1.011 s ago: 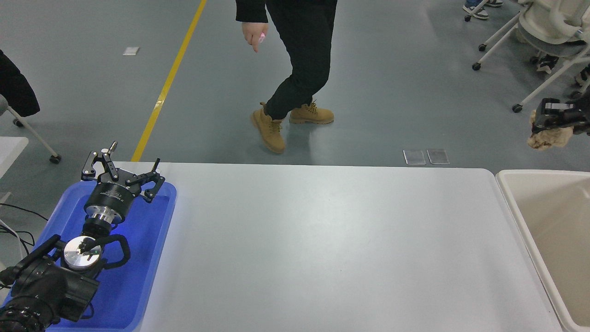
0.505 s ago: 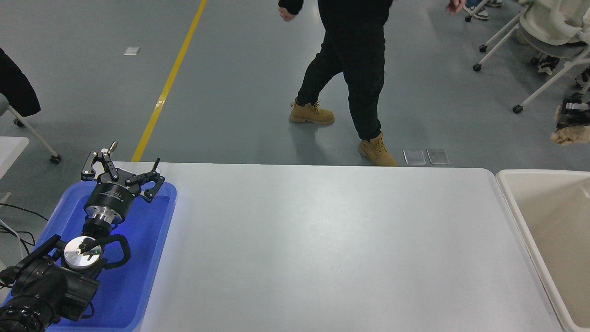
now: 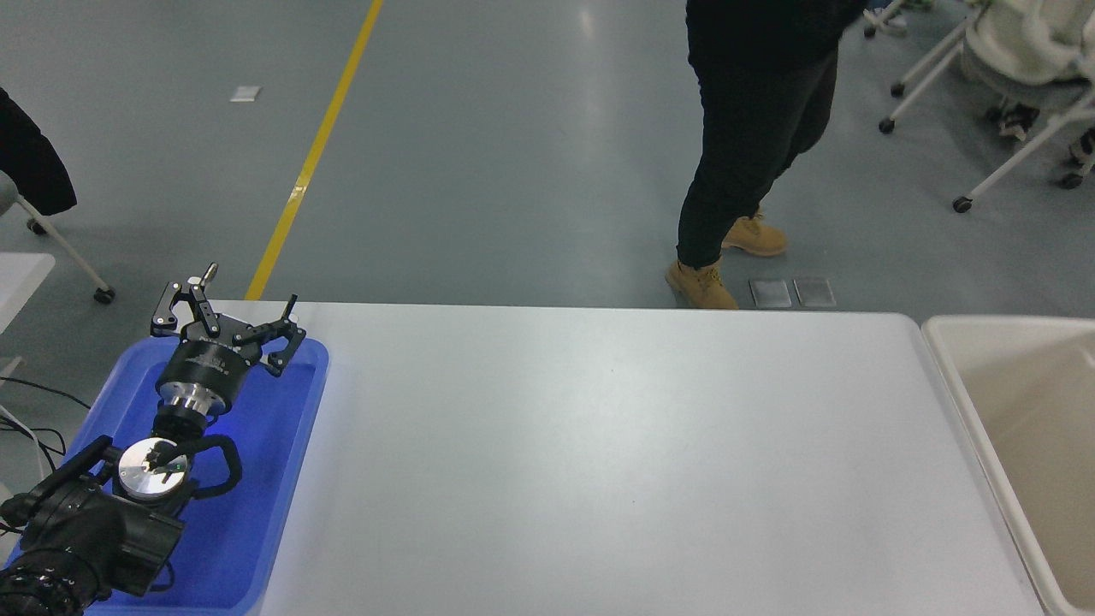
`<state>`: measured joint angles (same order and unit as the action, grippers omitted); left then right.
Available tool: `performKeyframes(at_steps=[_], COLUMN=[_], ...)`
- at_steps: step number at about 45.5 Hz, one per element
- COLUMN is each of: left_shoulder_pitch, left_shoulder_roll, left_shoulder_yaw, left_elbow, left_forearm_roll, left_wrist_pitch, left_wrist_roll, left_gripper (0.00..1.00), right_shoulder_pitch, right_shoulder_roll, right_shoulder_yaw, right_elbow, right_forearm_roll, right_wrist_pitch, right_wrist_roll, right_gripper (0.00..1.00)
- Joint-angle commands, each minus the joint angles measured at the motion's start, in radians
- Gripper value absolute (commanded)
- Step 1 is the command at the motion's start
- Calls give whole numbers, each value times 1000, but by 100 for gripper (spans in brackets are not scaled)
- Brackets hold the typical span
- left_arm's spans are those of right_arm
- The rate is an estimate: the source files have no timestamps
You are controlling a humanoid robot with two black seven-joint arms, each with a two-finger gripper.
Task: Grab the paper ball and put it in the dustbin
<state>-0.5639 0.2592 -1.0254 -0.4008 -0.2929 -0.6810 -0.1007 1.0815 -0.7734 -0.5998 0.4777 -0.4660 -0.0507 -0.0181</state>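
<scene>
The cream-beige dustbin (image 3: 948,370) stands at the table's right end, partly cut off by the picture's right edge; the part of its inside that shows holds nothing. The paper ball is out of view. My right gripper is out of view too. My left gripper (image 3: 224,318) is parked at the lower left over a blue tray (image 3: 282,453), open with nothing between its fingers.
A person in black trousers and tan boots (image 3: 703,285) stands close behind the table's far edge, right of centre. Wheeled chairs (image 3: 1009,77) are at the top right. A yellow floor line (image 3: 312,158) runs at the upper left.
My right gripper, shut on the paper ball, moved right and left the picture at the right edge. The person walked from the middle toward the right. The left arm stayed still.
</scene>
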Motion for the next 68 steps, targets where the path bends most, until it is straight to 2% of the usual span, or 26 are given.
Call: performKeyframes(at_steps=[1, 10, 35, 36, 40, 41, 42, 60, 68], left_shoulder_pitch=[1, -1, -1, -1, 1, -1, -1, -1, 1], left_shoulder_roll=[0, 0, 0, 0, 0, 0, 0, 0, 0], left_shoulder_yaw=[1, 1, 1, 1, 1, 1, 1, -1, -1], left_elbow=[0, 0, 0, 0, 0, -1, -1, -1, -1], left_forearm_roll=[0, 0, 0, 0, 0, 0, 0, 0, 0], left_wrist_pitch=[0, 0, 0, 0, 0, 0, 0, 0, 0], left_wrist_roll=[1, -1, 1, 1, 1, 1, 1, 1, -1], left_gripper=[100, 100, 100, 100, 100, 100, 100, 100, 100], right_shoulder_pitch=[-267, -405, -465, -465, -463, -463, -462, -442, -377], right_shoulder_roll=[68, 172, 201, 201, 200, 200, 200, 200, 200], right_shoulder_yaw=[204, 302, 347, 345, 347, 347, 347, 354, 498], right_elbow=[-158, -275, -277, -275, -277, -275, -275, -255, -211], right_forearm_roll=[21, 23, 58, 58, 58, 58, 58, 60, 61], right_wrist_pitch=[-84, -86, -103, -101, -103, -103, -103, -83, -84], right_wrist_roll=[3, 6, 7, 6, 7, 7, 7, 4, 7], right_gripper=[0, 0, 0, 2, 80, 95, 100, 100, 100])
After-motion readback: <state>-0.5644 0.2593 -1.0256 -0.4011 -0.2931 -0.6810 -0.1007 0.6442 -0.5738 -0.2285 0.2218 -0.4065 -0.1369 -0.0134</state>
